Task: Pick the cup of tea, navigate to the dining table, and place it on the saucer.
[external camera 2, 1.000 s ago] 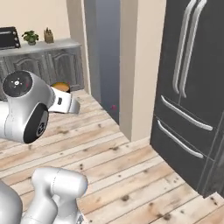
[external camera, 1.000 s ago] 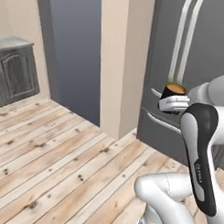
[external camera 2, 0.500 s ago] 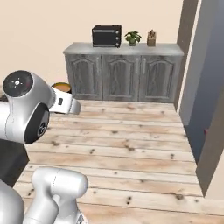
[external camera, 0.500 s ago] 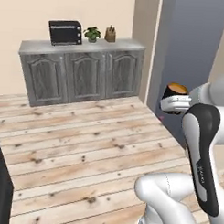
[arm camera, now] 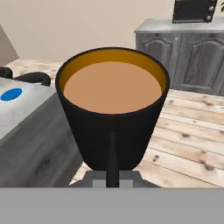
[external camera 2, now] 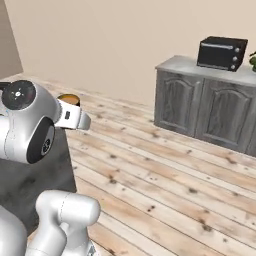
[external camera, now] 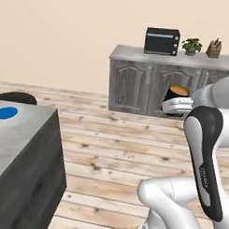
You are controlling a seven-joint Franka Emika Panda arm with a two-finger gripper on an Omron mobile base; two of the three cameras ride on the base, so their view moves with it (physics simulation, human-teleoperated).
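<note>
Floor of pale wood planks (external camera: 115, 149) spreading across the room toward a beige wall. Dining table (external camera: 26, 146) standing at the near left, showing a grey stone top over dark panelled sides. Grey cabinet (external camera: 150, 85) sitting against the far wall, carrying a black microwave (external camera: 162, 41), a small potted plant (external camera: 191, 46) and a knife block (external camera: 213, 48). Cup of tea (arm camera: 113, 107) riding upright in the air over the floor, right of the table and well apart from it, brimming with brown liquid. Gripper (external camera: 178, 107) pinching the cup by its handle, fingers in view in front of the mug. Saucer (external camera: 6, 113) lying flat and blue on the tabletop near its far left part, bare.
</note>
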